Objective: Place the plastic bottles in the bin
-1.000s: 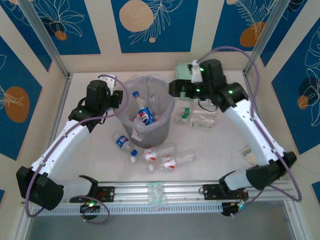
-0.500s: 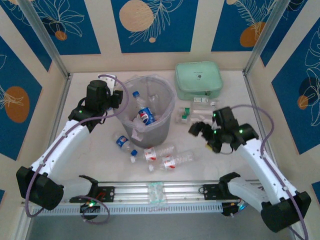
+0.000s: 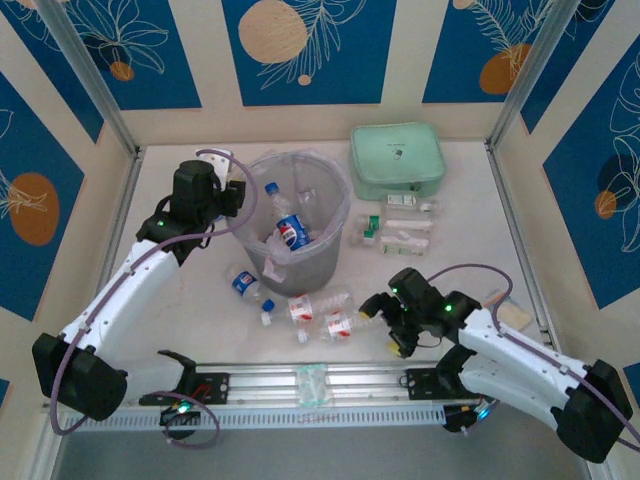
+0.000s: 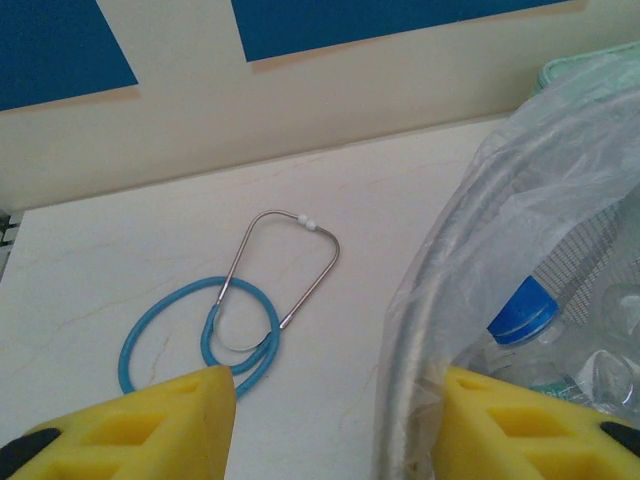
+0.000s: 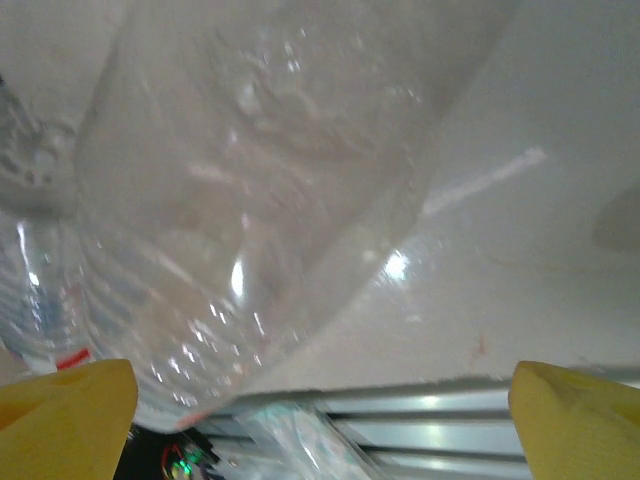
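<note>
Clear bottle [image 5: 250, 200] just ahead of right jaws

Clear bottle [image 5: 250, 200] blurred, cut by top edge. Blue-capped bottle [image 4: 520, 312] half hidden behind bin [image 4: 410, 330] wall.

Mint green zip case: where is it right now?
Top view, far right: mint green zip case by the back wall, right of the bin.
</note>
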Controlling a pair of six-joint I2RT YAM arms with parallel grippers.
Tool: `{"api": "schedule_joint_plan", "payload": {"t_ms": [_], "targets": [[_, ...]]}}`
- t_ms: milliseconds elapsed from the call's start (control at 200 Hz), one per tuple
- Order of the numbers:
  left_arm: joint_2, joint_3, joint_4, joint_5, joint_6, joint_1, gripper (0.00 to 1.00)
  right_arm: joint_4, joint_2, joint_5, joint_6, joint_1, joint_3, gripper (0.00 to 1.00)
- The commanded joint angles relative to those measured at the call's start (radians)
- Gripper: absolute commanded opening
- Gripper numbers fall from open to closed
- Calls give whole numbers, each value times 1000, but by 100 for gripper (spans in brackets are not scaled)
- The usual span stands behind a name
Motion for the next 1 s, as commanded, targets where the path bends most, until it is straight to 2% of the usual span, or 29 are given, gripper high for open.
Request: {"api": "schedule_joint_plan", "payload": {"t_ms": [0,115,200,535,800,996], "targets": [[-12,-18,-39,-20,9,3,52,115,61,3,4,-30,23,97],[-12,-18,-40,-23,14,4,52,173,104,-16,-14,-62,16,97],[-8,-19,-39,-26,15,4,52,216,121,-13,-8,-76,1,93],[12,-18,-41,-30,23,4,52,199,133,0,-25,-127,-14,76],[18,-21,-41,-40,28,4,52,279,266,-49,-57,-139,-7,84],[19,-20,-40,-42,25,4,52,231,303,-48,-109,-141,49,72]]}}
